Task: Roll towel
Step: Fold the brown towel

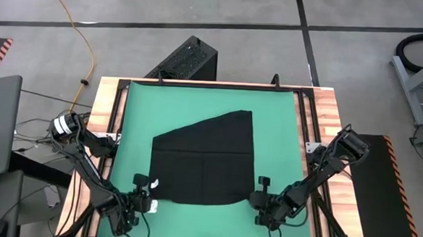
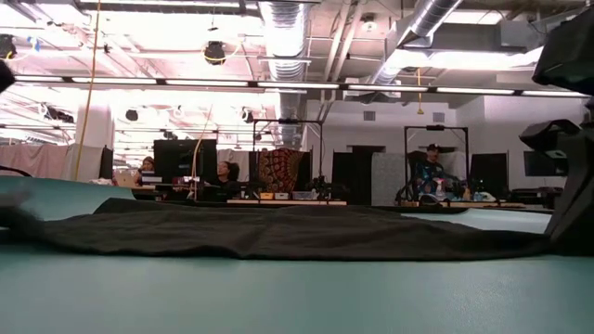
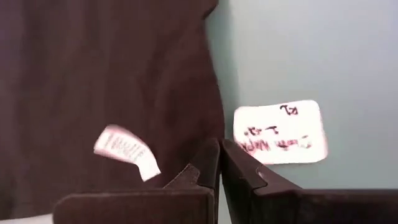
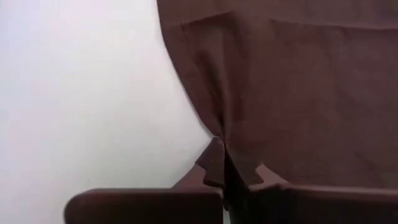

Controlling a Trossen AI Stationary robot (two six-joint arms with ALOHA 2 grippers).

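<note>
The black towel (image 1: 206, 158) lies spread flat on the green mat (image 1: 198, 100), with its far-left corner cut off at a slant. Its small white tag (image 3: 127, 152) sits near the near-left corner. My left gripper (image 1: 147, 196) is at the towel's near-left corner, shut on its edge. My right gripper (image 1: 259, 201) is at the near-right corner, shut on the edge there. In the low view the towel (image 2: 278, 232) is a low dark strip across the mat. My left gripper pinches the towel's left edge (image 3: 211, 134) between its two shut fingers, near the near-left corner beside the white tag. The towel lies on the mat. One layer or several, I cannot tell. My right gripper pinches the towel's right edge (image 4: 222, 134) between its two shut fingers, near the near-right corner. The cloth puckers into folds at the fingertips. The rest of the towel lies flat on the mat.
A white label with writing (image 3: 280, 132) lies on the mat just beside the towel's near edge. A black ribbed box (image 1: 185, 59) stands on the floor beyond the table's far edge. Bare mat lies on the far side and on both sides of the towel. People sit in the room beyond (image 2: 429, 172).
</note>
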